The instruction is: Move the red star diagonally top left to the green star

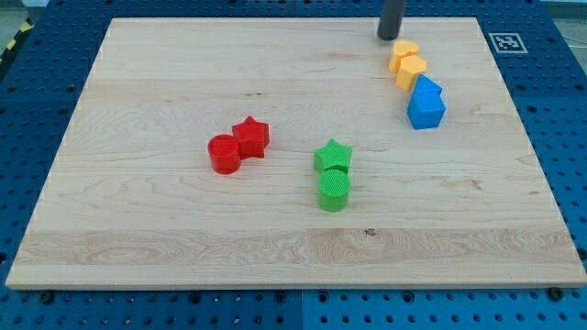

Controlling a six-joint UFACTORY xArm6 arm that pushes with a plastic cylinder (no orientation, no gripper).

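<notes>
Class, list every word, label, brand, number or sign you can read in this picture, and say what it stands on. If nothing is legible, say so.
No readable words, numbers or brands.
One sign only: a black-and-white square marker on the blue table, just off the board's corner toward the view's top right; a pattern, not text.
The blocks and my tip carry no lettering.

A lab bench: a wooden board (183,82) on a blue perforated table (37,101), with a fiducial tag (503,41).

Wood board (183,73) w/ red (238,145), green (333,174), yellow (407,64), blue blocks (426,103)
</notes>
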